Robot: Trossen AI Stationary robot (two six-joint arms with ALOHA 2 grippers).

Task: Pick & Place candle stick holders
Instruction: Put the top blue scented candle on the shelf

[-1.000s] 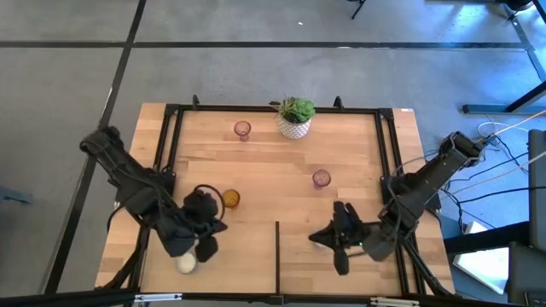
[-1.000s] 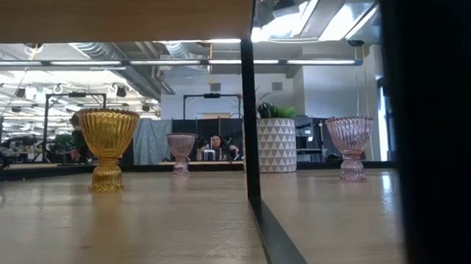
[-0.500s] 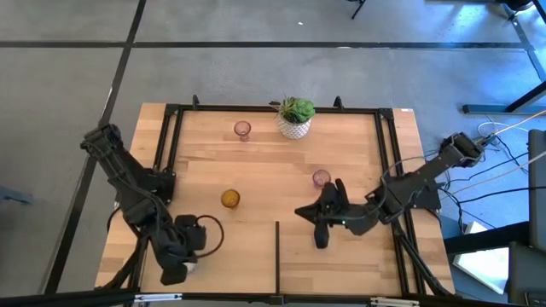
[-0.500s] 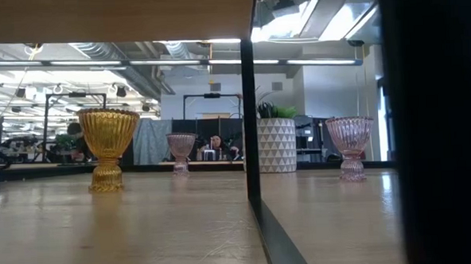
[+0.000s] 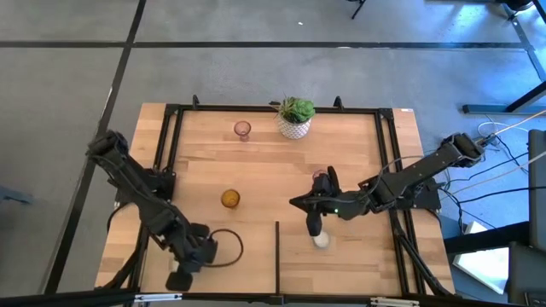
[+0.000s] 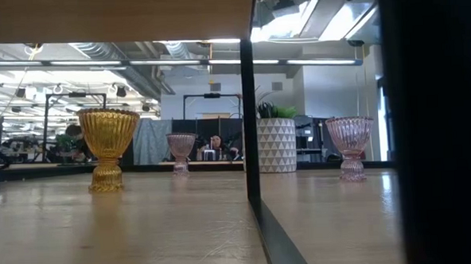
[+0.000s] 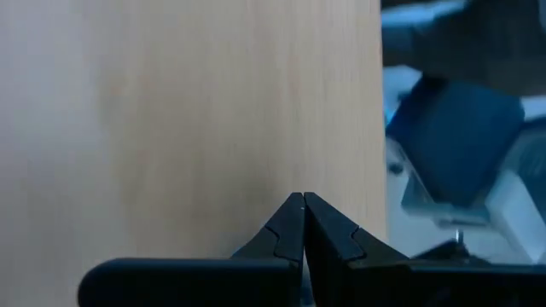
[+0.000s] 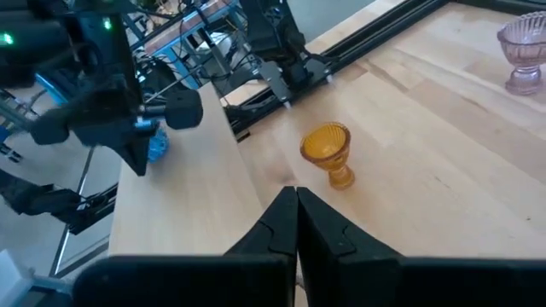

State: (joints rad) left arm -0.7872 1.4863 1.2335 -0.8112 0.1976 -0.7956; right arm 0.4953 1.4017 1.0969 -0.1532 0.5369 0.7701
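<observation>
An amber holder [image 5: 229, 198] stands on its foot left of the table's middle; it also shows in the low view [image 6: 109, 145] and the right wrist view [image 8: 328, 152]. One pink holder [image 5: 242, 129] stands at the far side. Another pink holder [image 5: 319, 176] is partly hidden behind my right arm. A white holder [image 5: 321, 241] stands just on the near side of my right gripper [image 5: 297, 205]. That gripper is shut and empty and points toward the amber holder. My left gripper [image 5: 182, 279] is shut and empty [image 7: 303, 198] by the near left edge. The other white holders do not show.
A white pot with a green plant [image 5: 295, 118] stands at the far middle. A thin black divider [image 5: 277, 256] runs from the near edge toward the middle. A black cable loop [image 5: 227, 249] lies by my left arm. Black frame rails [image 5: 171, 153] border the table.
My right gripper has gone toward the table's far edge and left, near the right pink holder. This has uncovered a white holder on its near side. My left gripper has drawn back toward the near edge, away from the amber holder. The white holder beside it no longer shows.
</observation>
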